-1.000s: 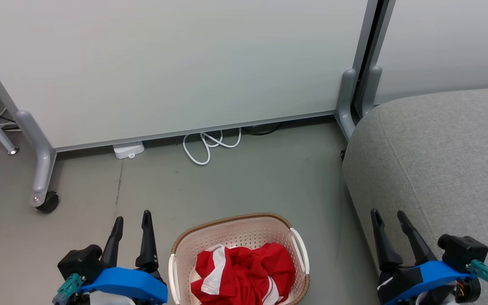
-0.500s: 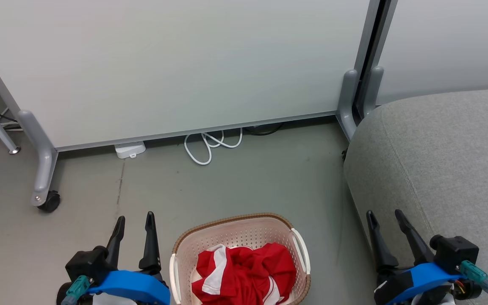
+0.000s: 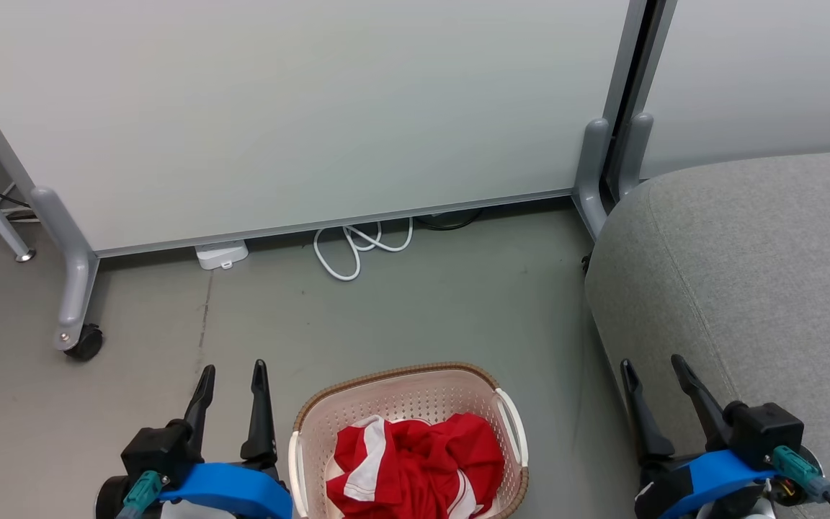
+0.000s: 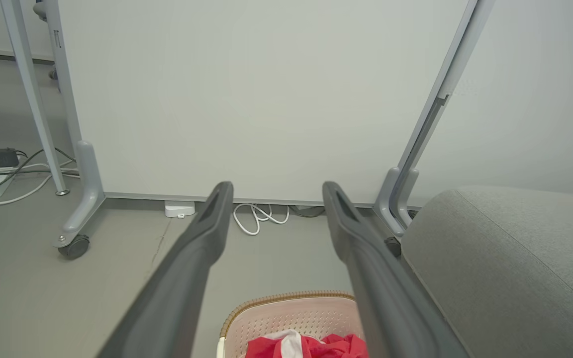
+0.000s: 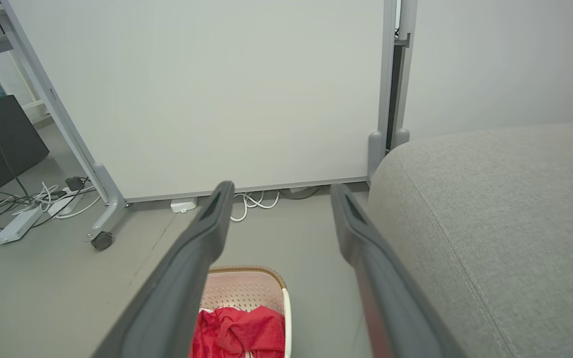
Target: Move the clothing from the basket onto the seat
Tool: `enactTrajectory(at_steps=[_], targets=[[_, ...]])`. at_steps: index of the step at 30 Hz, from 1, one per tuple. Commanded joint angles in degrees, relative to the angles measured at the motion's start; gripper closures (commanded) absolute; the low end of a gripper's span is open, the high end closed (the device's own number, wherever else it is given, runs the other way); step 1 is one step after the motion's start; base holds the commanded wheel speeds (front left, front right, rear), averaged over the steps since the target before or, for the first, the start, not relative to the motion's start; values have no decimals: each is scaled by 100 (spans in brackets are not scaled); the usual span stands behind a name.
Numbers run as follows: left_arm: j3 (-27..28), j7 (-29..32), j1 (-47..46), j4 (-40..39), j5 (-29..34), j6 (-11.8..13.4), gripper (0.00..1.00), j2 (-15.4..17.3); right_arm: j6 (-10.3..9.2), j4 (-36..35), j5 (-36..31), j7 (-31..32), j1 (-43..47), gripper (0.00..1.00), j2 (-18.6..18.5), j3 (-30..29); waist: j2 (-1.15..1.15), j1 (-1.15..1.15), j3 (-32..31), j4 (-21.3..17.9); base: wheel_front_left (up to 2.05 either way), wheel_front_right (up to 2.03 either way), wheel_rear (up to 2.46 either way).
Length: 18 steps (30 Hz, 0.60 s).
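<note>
Red clothing (image 3: 415, 465) with white stripes lies crumpled in the cream basket (image 3: 400, 393) on the floor, at the bottom middle of the head view. The clothing (image 4: 306, 346) and basket rim (image 4: 286, 300) also peek in low in the left wrist view, and the clothing (image 5: 239, 330) lies in the basket (image 5: 246, 288) in the right wrist view. The grey seat (image 3: 768, 274) stands to the right. My left gripper (image 3: 233, 369) hangs open left of the basket. My right gripper (image 3: 651, 362) is open too, over the seat's front edge. Neither holds anything.
A white wheeled partition panel (image 3: 300, 108) stands behind the basket, with a caster foot (image 3: 83, 342) at the left and grey feet (image 3: 591, 173) by the seat. A white cable (image 3: 357, 249) and power adapter (image 3: 220, 254) lie under it. Bare grey floor lies between.
Both grippers have turned slightly in the head view, the left shifting a little right and the right a little left. The basket and clothing stay put.
</note>
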Motion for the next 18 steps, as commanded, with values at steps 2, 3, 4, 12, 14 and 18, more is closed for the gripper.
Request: enactTrajectory(at_steps=[2,3,4,12,14,18], targets=[[-38,-54,-77,15,123,28,0,5,2,16,-139,-69,-52,0,-29,-1,0,0,-1,3,0,0,0],[-42,-66,-76,22,155,24,0,5,2,20,-171,-75,-50,0,-28,-1,0,0,-3,5,0,0,0],[-47,-81,-74,28,190,26,0,6,2,22,-206,-91,-48,0,-28,3,0,0,-5,7,0,0,0],[-29,-77,-54,-7,184,26,0,5,3,46,-156,-107,-43,0,-28,24,0,0,-7,19,0,0,0],[-34,-77,-48,-5,172,27,0,5,3,49,-147,-110,-49,0,-28,28,0,0,-3,20,0,0,0],[-32,-77,-47,1,159,26,0,5,3,53,-135,-113,-54,0,-27,30,0,0,8,24,0,0,0]])
